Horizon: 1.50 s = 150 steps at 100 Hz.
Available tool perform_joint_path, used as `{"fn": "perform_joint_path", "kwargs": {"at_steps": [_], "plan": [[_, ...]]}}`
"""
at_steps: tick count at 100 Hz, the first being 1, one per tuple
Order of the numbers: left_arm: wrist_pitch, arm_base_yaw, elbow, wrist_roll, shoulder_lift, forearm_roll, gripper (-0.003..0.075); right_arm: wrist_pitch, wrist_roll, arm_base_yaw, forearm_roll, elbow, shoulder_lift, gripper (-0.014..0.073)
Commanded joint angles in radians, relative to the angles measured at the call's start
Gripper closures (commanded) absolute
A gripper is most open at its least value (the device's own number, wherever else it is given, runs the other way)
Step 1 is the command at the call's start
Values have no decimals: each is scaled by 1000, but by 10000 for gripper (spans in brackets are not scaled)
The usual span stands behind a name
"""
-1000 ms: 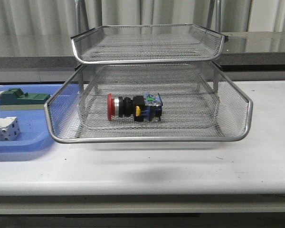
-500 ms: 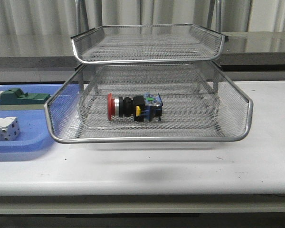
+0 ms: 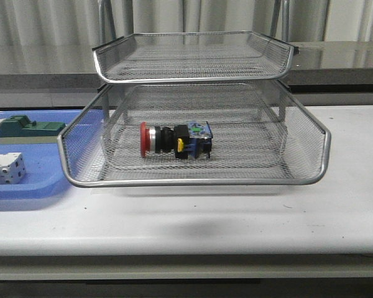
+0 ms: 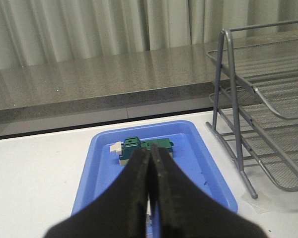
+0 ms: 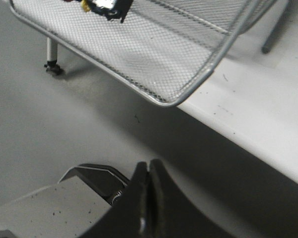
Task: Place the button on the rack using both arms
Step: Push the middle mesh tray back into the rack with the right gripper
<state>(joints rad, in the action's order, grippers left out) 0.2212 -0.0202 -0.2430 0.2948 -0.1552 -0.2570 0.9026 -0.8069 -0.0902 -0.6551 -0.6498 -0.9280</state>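
Observation:
The button (image 3: 174, 140), red head to the left and blue block to the right, lies on its side in the lower tray of the silver mesh rack (image 3: 193, 181). A corner of it shows in the right wrist view (image 5: 105, 7), inside the rack's mesh (image 5: 154, 54). No gripper shows in the front view. My left gripper (image 4: 149, 157) is shut and empty, above the blue tray, to the left of the rack (image 4: 248, 104). My right gripper (image 5: 148, 171) is shut and empty, off the table's front edge, below the rack's corner.
A flat blue plastic tray (image 3: 46, 180) lies left of the rack, also in the left wrist view (image 4: 208, 168). It holds a green-and-cream block (image 3: 28, 129) (image 4: 139, 147) and a white terminal block (image 3: 5, 169). A grey ledge and curtains stand behind the table.

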Motion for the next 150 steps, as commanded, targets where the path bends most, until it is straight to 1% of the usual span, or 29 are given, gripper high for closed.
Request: {"fn": "perform_joint_path", "kwargs": {"at_steps": [1,12,25,39,53,67,89,104,113,128,137,150], "plan": [[-87,3,-27,-8,-11,-14,741,-41,-115,-52,-66,-32,-51,658],[-87,3,-27,-8,-11,-14,741,-114,-165,-171,-65,-32,-122,658],[-87,3,-27,-8,-11,-14,741,-253,-166,-320,-58,-32,-216,658],[-87,3,-27,-8,-11,-14,741,-406,-166,-457,-45,-32,-320,658],[-87,3,-27,-8,-11,-14,741,-531,-166,-560,-7,-43,-429,658],[-85,3,-27,-8,-11,-14,741,-615,-166,-624,27,-80,-526,658],[-85,3,-27,-8,-11,-14,741,-666,-166,-622,34,-172,-625,658],[-85,3,-27,-8,-11,-14,741,-712,-166,-614,74,-234,-674,658],[-85,3,-27,-8,-11,-14,741,-707,-166,-582,83,-283,-709,658],[-85,3,-27,-8,-11,-14,741,-699,-166,-498,83,-369,-768,658],[-85,3,-27,-8,-11,-14,741,-668,-166,-454,83,-419,-790,658],[-85,3,-27,-8,-11,-14,741,-626,-166,-430,83,-455,-794,658]]}}
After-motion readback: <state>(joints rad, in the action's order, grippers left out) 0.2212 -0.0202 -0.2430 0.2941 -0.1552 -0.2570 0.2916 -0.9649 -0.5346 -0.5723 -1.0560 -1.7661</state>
